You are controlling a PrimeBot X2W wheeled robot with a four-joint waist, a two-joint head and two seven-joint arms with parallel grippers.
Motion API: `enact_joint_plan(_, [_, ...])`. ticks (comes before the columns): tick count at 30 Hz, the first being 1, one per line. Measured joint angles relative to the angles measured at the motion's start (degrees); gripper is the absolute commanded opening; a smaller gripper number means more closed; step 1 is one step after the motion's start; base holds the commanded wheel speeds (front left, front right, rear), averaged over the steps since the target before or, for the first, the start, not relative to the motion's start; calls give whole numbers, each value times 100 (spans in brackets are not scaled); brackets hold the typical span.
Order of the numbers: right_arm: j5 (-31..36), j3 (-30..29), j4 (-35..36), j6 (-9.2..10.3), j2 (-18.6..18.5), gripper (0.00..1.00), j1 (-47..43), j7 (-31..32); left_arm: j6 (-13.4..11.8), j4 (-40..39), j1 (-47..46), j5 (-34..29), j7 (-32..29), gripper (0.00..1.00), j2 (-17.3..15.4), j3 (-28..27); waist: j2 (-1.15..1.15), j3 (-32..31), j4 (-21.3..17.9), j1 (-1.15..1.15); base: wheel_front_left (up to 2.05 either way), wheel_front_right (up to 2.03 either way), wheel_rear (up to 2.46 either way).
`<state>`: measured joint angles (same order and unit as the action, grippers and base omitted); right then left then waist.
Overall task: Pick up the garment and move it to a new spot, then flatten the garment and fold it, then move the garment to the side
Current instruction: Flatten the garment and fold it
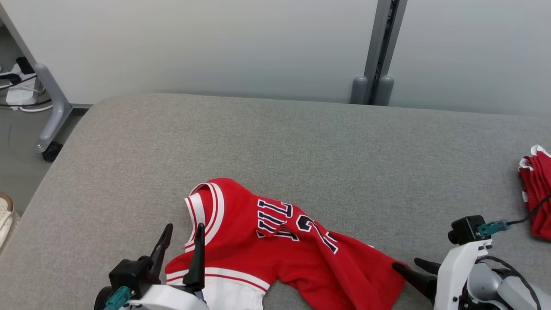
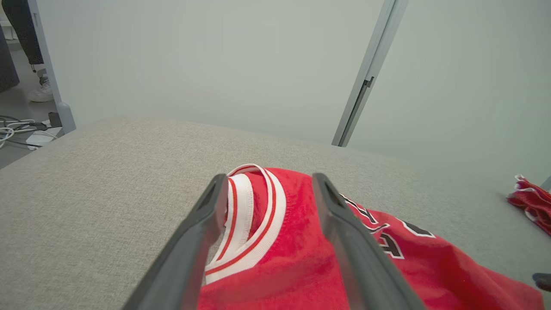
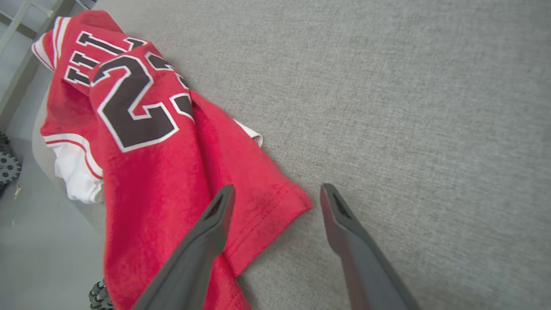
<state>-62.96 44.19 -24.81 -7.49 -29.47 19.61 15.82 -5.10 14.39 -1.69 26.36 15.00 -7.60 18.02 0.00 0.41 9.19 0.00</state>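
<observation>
Currently, a red jersey (image 1: 275, 245) with white-and-red striped trim and dark, white-edged lettering is seen lying crumpled on the grey fabric-covered table (image 1: 301, 142). It lies close to the near edge and somewhat left of centre, and a white-trimmed part is draped over that edge. The left gripper (image 1: 184, 228) is held at the collar end of the jersey with its jaws spread wide. In the left wrist view the striped neckline is framed between the two dark fingers, and nothing is pinched; whether the cloth is touched cannot be told. The right gripper (image 1: 408, 263) is placed at the opposite, right-hand end of the jersey, and its jaws are likewise spread. In the right wrist view one finger is seen over the red cloth, the other over bare table, with the stitched hem corner lying between them ungripped. A second bundle of red cloth (image 1: 538, 193) with white edging is found at the table's far right, well apart from the jersey. Behind the table a pale partition wall with a grey post (image 1: 379, 51) is visible. On the floor at the left, cables (image 1: 17, 86) and a pale shoe (image 1: 4, 215) can be made out.
</observation>
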Motion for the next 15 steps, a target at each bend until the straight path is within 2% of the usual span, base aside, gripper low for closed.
enact_joint_plan(6, [76, 163, -575, 0, 260, 100, 220, 215, 53, 80, -76, -71, 0, 100, 107, -32, 0, 145, 120, 0, 0, 0, 0])
enact_joint_plan(12, [-23, 323, -730, 0, 333, 100, 316, 397, 100, 130, -102, -122, 0, 100, 162, -78, 0, 184, 220, 0, 0, 0, 0])
enact_joint_plan(13, [-23, 357, -764, 0, 333, 89, 328, 409, 102, 138, -103, -137, 0, 100, 174, -87, 0, 187, 233, 0, 0, 0, 0])
enact_joint_plan(14, [-31, 389, -793, 0, 338, 67, 335, 426, 110, 151, -103, -149, 0, 100, 185, -99, 0, 188, 246, 0, 0, 0, 0])
enact_joint_plan(15, [-36, 424, -814, 0, 348, 33, 339, 441, 120, 159, -103, -160, 0, 100, 194, -112, 0, 190, 255, 0, 0, 0, 0])
